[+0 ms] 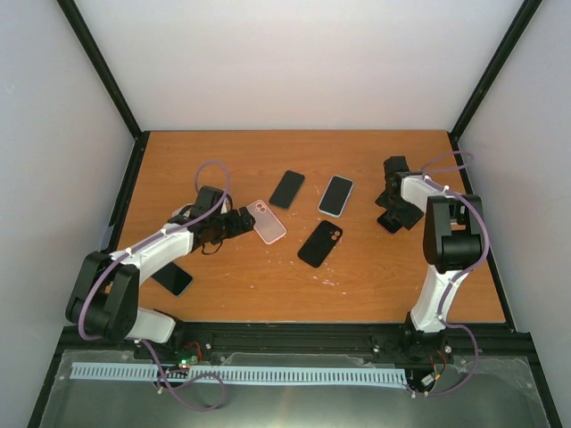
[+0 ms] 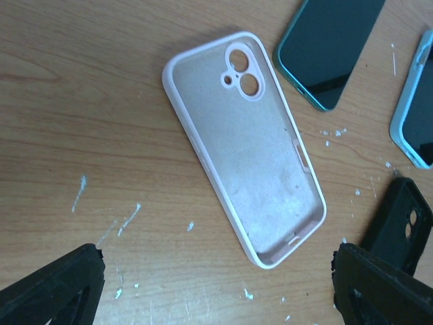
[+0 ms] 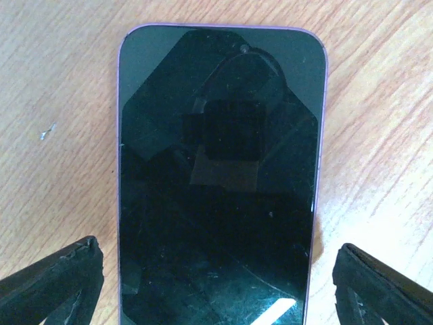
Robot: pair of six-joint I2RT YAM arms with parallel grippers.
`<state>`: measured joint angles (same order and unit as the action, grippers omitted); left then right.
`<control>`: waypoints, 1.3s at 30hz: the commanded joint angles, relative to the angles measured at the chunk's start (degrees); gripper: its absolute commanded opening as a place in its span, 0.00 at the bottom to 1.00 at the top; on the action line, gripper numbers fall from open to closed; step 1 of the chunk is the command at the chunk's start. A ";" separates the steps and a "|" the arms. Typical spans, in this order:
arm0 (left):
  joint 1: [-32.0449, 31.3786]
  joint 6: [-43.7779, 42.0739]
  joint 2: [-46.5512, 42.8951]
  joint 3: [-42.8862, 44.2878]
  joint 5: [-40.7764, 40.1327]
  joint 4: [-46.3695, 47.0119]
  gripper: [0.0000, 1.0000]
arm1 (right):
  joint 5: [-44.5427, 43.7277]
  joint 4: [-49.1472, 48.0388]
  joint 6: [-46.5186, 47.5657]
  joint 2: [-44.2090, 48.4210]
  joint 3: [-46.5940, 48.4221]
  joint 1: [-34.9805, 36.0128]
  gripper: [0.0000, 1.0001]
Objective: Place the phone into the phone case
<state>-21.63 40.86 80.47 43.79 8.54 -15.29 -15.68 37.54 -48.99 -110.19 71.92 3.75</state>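
A pale pink phone case (image 2: 247,145) lies open side up on the wooden table; it also shows in the top view (image 1: 268,222). My left gripper (image 2: 216,298) is open and empty, just short of the case's bottom end, and shows in the top view (image 1: 239,221). A purple-edged phone (image 3: 220,183) lies screen up at the right of the table (image 1: 388,223). My right gripper (image 3: 216,291) is open and low over it, one finger on each side of the phone's long edges, not touching. In the top view the right gripper (image 1: 394,207) covers most of that phone.
A teal-edged phone (image 2: 331,47) (image 1: 287,189), a phone in a light blue case (image 2: 416,115) (image 1: 336,195) and a black case (image 2: 399,223) (image 1: 320,243) lie mid-table. Another dark phone (image 1: 172,278) lies by the left arm. White flecks dot the wood.
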 commanded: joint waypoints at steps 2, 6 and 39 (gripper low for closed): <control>0.19 -2.14 -1.67 -2.06 5.45 2.48 0.92 | -0.87 0.31 -2.38 -1.11 0.94 -1.00 0.91; 0.14 -1.32 -1.64 -2.64 6.19 3.10 0.90 | -0.47 0.13 -2.08 -2.23 1.03 -1.16 0.91; -19.66 -2.18 27.17 17.69 9.55 12.72 0.52 | 9.99 -6.10 7.24 20.62 -26.34 8.48 0.69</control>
<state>-40.53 38.59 105.60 59.46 18.02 -5.15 -9.76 30.81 -41.30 -93.19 49.08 9.63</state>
